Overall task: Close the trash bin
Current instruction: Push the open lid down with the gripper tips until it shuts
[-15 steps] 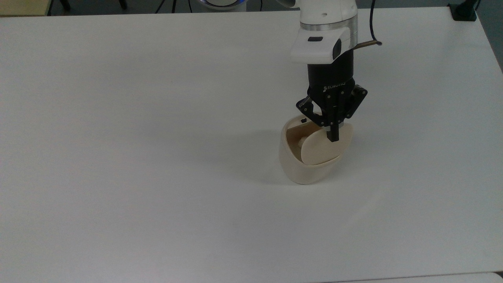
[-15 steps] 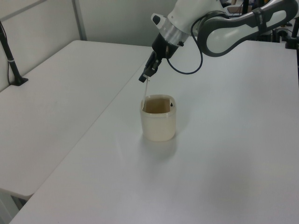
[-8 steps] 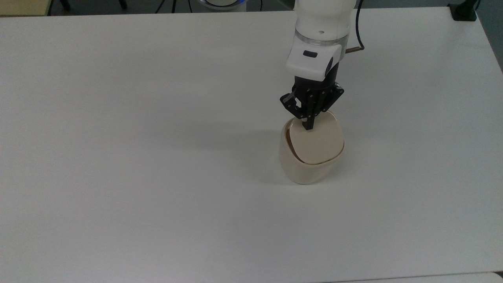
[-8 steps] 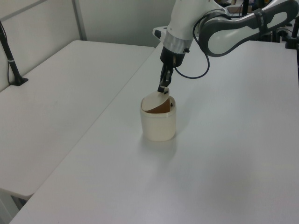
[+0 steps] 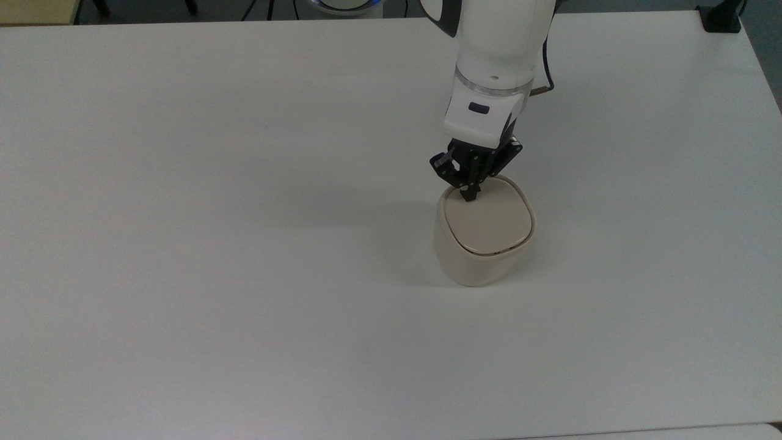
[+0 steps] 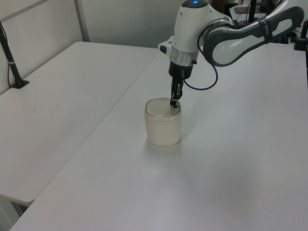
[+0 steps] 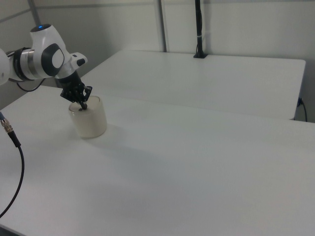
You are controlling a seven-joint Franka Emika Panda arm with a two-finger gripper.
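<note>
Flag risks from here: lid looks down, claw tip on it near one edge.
1. The claw presses the lid off-centre, near the top view's far-left edge; more downward push could tip or slide the trash bin, which has nearly straight sides.
2. Retreating sideways rather than straight up might drag the bin across the table.

Arm cut off at top view's top edge; bin's inside hidden, prob. lid shut.

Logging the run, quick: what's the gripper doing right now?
Gripper: shut, holding nothing, fingertips pressed on the far edge of the trash bin lid, which lies flat.
</note>
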